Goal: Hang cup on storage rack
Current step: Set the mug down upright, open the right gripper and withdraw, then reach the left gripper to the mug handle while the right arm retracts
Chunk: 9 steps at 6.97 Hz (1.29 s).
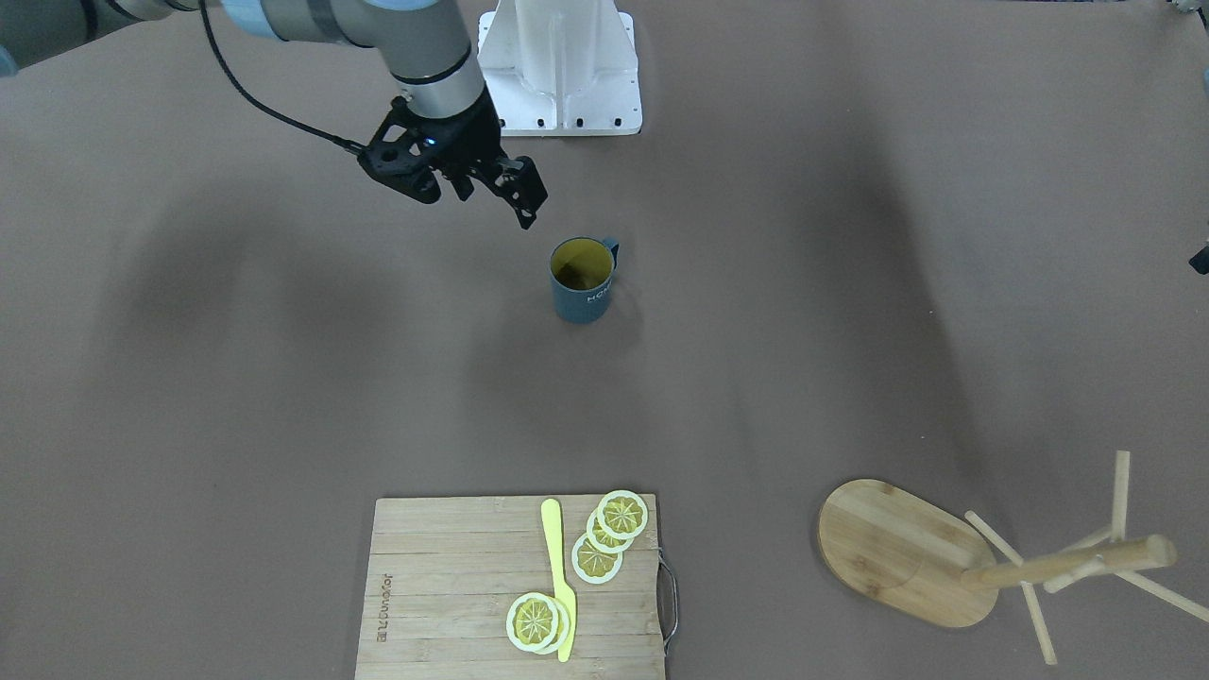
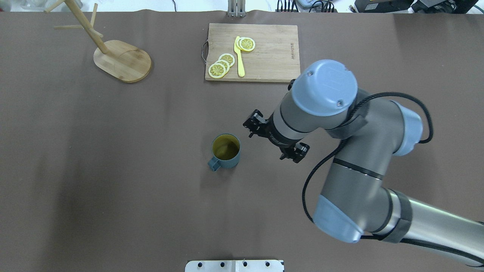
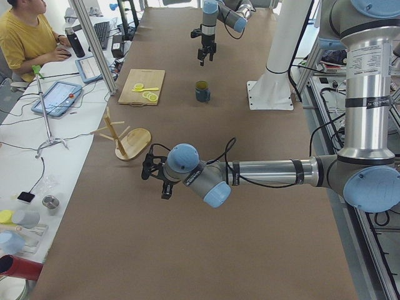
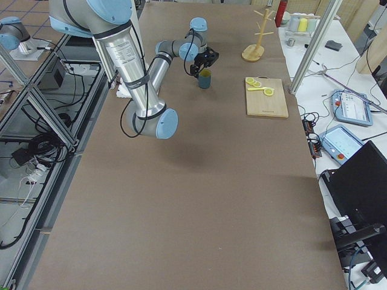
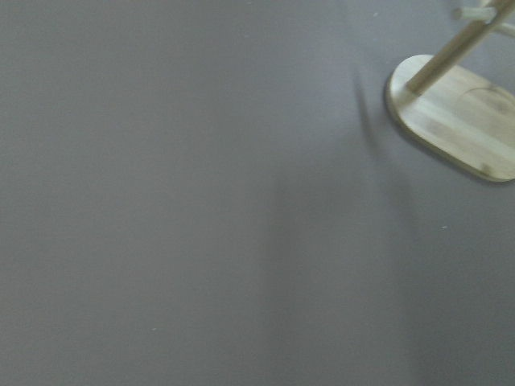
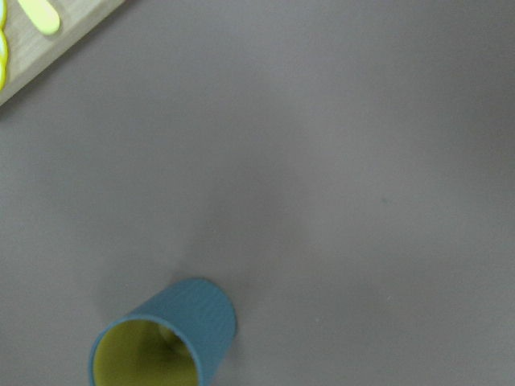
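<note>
The dark teal cup (image 1: pixel 581 302) with a yellow inside stands upright on the brown table, also in the overhead view (image 2: pixel 226 151) and low left in the right wrist view (image 6: pixel 165 346). Its handle points toward the robot. My right gripper (image 1: pixel 477 203) hangs open and empty above the table beside the cup, apart from it, to its right in the overhead view (image 2: pixel 273 138). The wooden storage rack (image 2: pixel 123 60) stands upright at the far left corner; no cup hangs on it. My left gripper (image 3: pixel 153 169) hovers near the rack; it is open.
A slatted cutting board (image 2: pixel 264 53) with lemon slices (image 2: pixel 221 64) and a yellow knife (image 2: pixel 239 56) lies at the far middle. The white robot base plate (image 1: pixel 562 66) is at the near edge. An operator (image 3: pixel 28 37) sits beyond the far side.
</note>
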Each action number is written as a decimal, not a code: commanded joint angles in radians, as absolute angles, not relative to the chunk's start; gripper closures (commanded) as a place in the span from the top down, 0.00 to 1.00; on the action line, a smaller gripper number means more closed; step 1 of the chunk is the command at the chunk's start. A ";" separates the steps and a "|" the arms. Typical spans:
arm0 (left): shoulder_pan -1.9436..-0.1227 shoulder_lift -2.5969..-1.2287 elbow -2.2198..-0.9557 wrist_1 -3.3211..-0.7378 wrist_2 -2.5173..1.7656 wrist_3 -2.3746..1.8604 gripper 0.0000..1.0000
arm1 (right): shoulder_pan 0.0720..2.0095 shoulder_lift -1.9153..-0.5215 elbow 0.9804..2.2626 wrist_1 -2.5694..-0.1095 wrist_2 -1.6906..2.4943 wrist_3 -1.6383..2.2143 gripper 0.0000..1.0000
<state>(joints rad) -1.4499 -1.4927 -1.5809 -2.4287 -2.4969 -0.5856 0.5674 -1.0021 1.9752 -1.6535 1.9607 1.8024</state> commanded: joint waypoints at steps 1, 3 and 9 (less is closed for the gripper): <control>-1.312 -1.514 -1.676 -2.557 -2.496 -0.701 0.97 | 0.676 -1.119 2.020 -1.655 2.015 1.607 1.00; -1.145 -1.554 -1.829 -2.557 -2.357 -0.880 0.98 | 0.753 -1.196 2.014 -1.655 2.043 1.429 1.00; -0.751 -1.795 -1.832 -2.464 -2.081 -0.786 0.88 | 0.925 -1.339 1.933 -1.651 2.098 0.981 1.00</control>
